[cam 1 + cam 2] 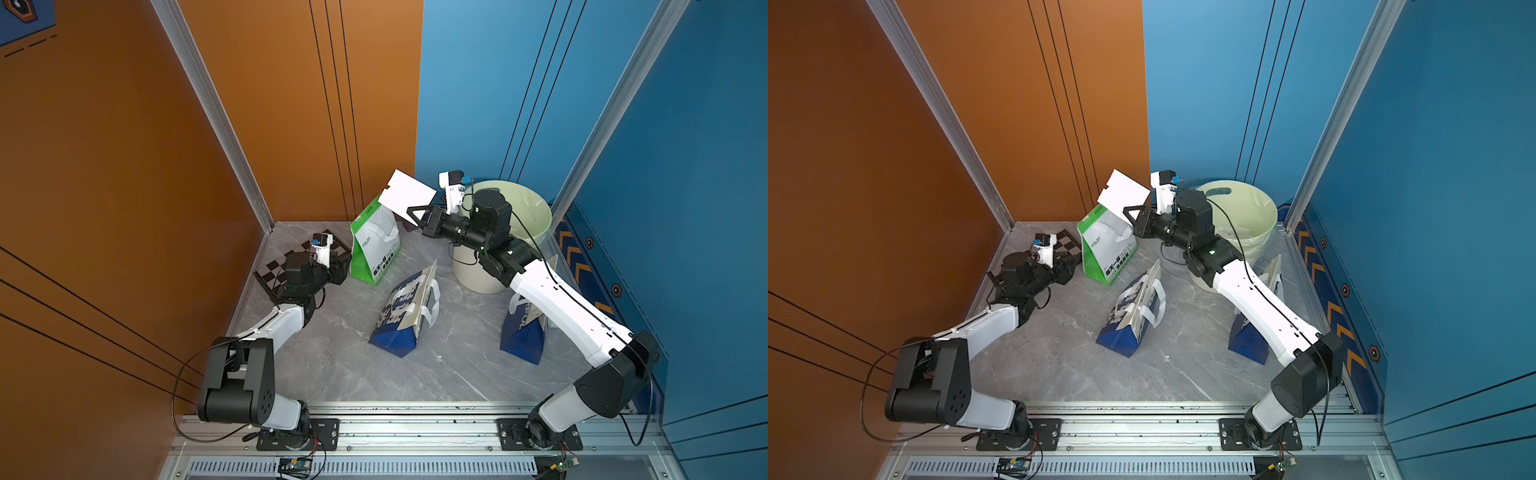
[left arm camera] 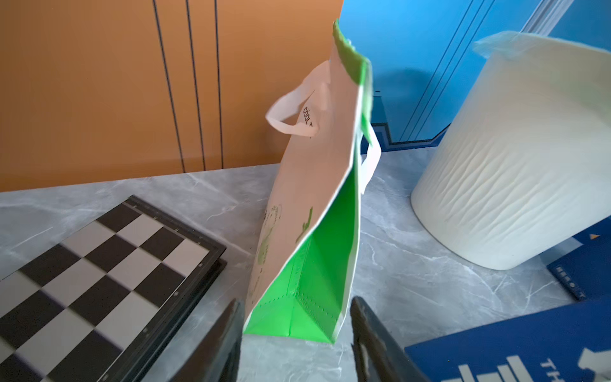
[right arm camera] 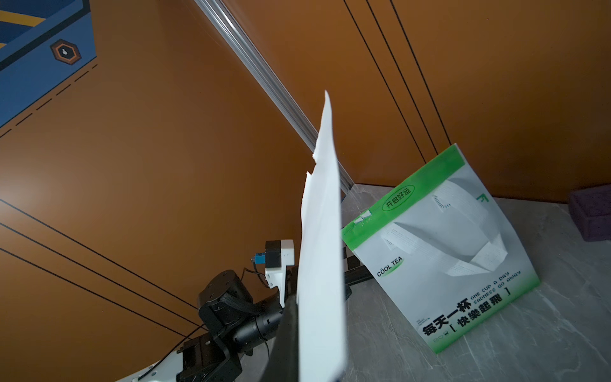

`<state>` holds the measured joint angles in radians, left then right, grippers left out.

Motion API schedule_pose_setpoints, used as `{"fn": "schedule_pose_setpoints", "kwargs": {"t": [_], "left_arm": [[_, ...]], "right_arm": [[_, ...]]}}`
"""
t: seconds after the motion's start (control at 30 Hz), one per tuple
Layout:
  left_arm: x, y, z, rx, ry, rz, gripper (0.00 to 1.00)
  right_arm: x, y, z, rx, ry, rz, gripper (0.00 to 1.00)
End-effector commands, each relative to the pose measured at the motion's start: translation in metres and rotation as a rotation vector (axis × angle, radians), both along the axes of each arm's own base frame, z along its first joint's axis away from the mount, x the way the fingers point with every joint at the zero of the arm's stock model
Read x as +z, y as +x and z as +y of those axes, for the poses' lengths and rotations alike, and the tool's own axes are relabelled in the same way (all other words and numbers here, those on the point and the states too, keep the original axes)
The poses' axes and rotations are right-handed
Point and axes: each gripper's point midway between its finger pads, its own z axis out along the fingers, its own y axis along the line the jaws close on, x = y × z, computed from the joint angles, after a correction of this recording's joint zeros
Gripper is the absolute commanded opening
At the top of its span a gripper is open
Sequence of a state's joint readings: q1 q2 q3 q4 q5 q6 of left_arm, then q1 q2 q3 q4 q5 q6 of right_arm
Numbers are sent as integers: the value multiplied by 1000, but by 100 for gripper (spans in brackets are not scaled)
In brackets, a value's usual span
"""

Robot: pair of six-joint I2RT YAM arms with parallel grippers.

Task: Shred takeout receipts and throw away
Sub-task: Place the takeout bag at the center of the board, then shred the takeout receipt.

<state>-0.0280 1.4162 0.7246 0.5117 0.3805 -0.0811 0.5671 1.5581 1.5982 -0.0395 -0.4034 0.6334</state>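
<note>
Right wrist view put the takeout receipt (image 3: 322, 251) dead centre: a white slip standing edge-on, one long edge ragged, with a nick torn into it. In a top view the right tool (image 1: 417, 212) was clamped shut on its lower corner. It held the slip up in the upper middle of the frame, above the green-and-white bag (image 1: 374, 245) and just left of the pale bin (image 1: 534, 208). Left wrist view showed the left tool (image 2: 297, 302) at the bottom of the frame, jaws apart either side of that bag's base, gripping nothing. So, by my reading, tearing had barely begun on this slip. Inside the bin, white scraps (image 1: 1237, 230) showed in a top view. They were likely shredded paper, though too small to be sure. Left to do: finish ripping this one and drop the pieces in. Whether more receipts sat by the blue-and-white bag (image 1: 405, 316) at centre, I couldn't tell.
</note>
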Motion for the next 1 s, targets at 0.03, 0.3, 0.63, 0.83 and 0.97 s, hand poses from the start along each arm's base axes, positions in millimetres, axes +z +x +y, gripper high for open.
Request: {"fn": "schedule_pose_setpoints", "kwargs": {"t": [0.03,0.3,0.63,0.83,0.97], "left_arm": [[-14,-23,27,111,95,55,55],[1,-71,52,226,148,69,55],[65,-126,58,244,197,49,55],[122,-136,43,182,116,-34,57],[159,-137,22,79,13,-64,57]], "right_arm": [[0,-1,-18,-50,-34,-19,0],[-12,-1,-37,-90,-95,-12,0],[-24,-13,-66,-116,-229,-17,0],[-28,-23,-80,-113,-304,-25,0],[-32,-35,-85,-66,-375,-53,0]]}}
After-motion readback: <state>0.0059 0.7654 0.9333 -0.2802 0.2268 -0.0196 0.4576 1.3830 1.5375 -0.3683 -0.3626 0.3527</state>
